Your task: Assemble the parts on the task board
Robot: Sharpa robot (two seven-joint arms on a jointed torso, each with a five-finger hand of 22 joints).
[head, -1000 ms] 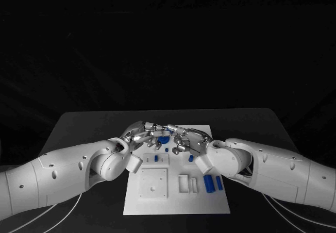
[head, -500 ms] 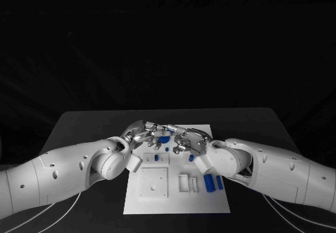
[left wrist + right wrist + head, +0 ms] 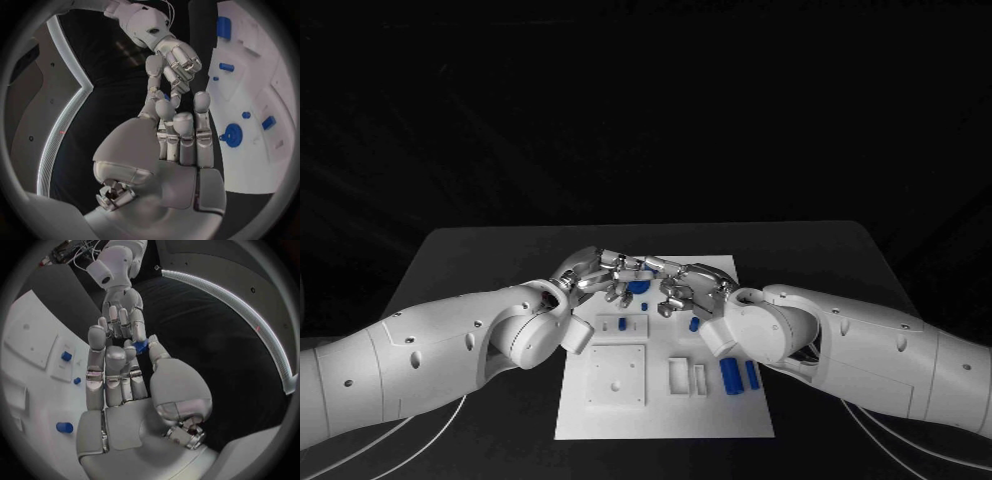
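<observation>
1. Head view: the left robot hand (image 3: 596, 275) and the right robot hand (image 3: 687, 290) meet fingertip to fingertip over the upper part of the task board (image 3: 664, 425), which lies in the centre of the frame on the bench (image 3: 473, 255). A round blue part (image 3: 638, 287) shows on the board between the two hands; two blue cylinders (image 3: 737, 377) lie at the board's lower right, well apart from both hands. Judged from this, the step is a handover or joint seating of a small piece, so it is best done slowly, with one hand steady while the other adjusts.

2. Left wrist view: the left robot hand (image 3: 178, 150) fills the centre, fingers bent in toward the thumb; I cannot tell whether it holds anything. The right robot hand (image 3: 172, 62) reaches in from the upper middle, fingers curled, tips touching the left's. The round blue part (image 3: 232, 135) sits on the board at centre right, just beside the left fingers.

3. Right wrist view: the right robot hand (image 3: 122, 385) pinches a small blue piece (image 3: 140, 345) between thumb and a finger, just above frame centre, with the left robot hand (image 3: 122, 315) touching it from above. Grip should stay firm until the other hand has hold.
</observation>
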